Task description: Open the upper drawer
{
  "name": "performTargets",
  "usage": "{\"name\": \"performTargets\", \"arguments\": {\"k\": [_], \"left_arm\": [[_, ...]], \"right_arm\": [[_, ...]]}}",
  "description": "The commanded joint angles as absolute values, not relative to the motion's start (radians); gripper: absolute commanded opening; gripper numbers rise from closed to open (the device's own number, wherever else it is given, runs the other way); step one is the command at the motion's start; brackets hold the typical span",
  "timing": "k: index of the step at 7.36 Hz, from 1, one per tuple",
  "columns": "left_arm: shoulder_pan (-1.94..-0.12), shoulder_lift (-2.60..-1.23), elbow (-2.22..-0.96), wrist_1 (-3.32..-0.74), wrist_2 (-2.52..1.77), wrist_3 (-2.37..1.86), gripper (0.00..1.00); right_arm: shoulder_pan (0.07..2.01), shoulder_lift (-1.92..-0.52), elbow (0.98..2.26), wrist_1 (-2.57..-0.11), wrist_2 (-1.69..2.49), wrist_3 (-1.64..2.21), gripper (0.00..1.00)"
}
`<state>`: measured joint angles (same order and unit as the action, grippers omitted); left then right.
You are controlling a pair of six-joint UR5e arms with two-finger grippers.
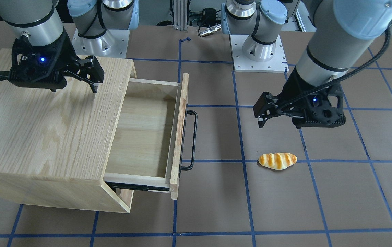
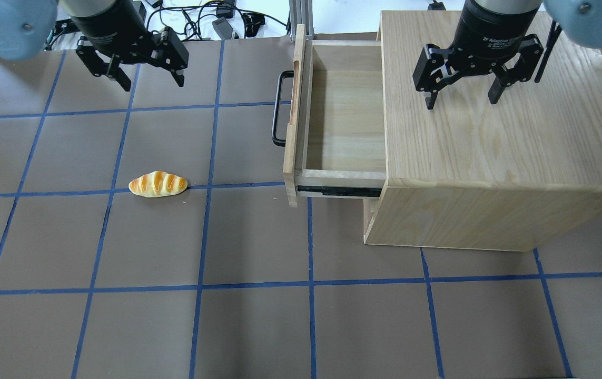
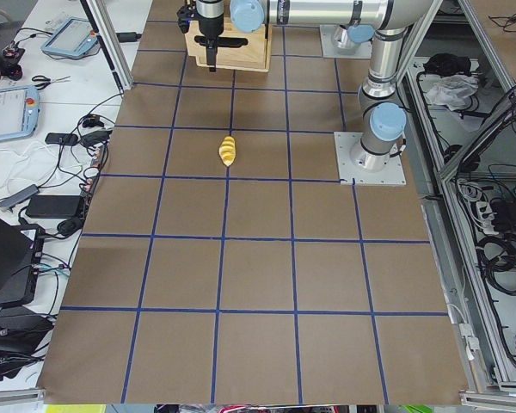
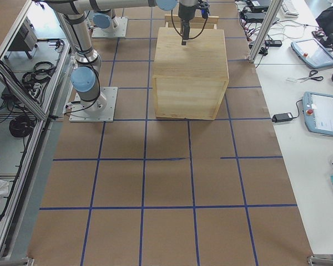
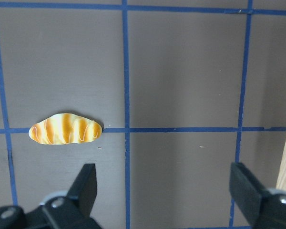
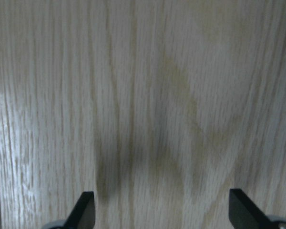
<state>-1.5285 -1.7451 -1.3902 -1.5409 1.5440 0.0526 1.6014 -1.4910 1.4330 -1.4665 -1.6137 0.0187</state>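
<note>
Overhead exterior view: upper drawer [image 2: 343, 121], pulled out

Light oak front with a long slot and a black bar handle [image 2: 275, 108]; pale wood inside. It stands drawn out from the top of the oak cabinet [image 2: 490, 147] on the counter [image 2: 258, 316]. A bread roll [image 2: 158, 184] lies well apart. The left fingers [image 2: 120, 79] are spread above the counter, the right fingers [image 2: 496, 90] spread above the cabinet top.

brown, blue-gridded table [image 2: 258, 326], on it an oak cabinet [image 2: 490, 152] and, well apart, a striped bread roll [image 2: 157, 184]
</note>
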Motion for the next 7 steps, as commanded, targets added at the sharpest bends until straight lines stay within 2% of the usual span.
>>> {"name": "performTargets", "arguments": {"k": [1,3,7], "left_arm": [[-1.474,-1.685,-1.404,-1.597,1.589,0.118,1.0],[-1.483,-1.634,-1.474,-1.588,1.612,0.097,1.0],[-1.486,-1.611,-1.499,-1.589,1.614,0.069,1.0]], "right_arm": [[1.601,-1.491,1.433,-1.466,-1.614,0.02,1.0],[1.601,-1.491,1.433,-1.466,-1.614,0.02,1.0],[1.601,-1.491,1.433,-1.466,-1.614,0.02,1.0]]}}
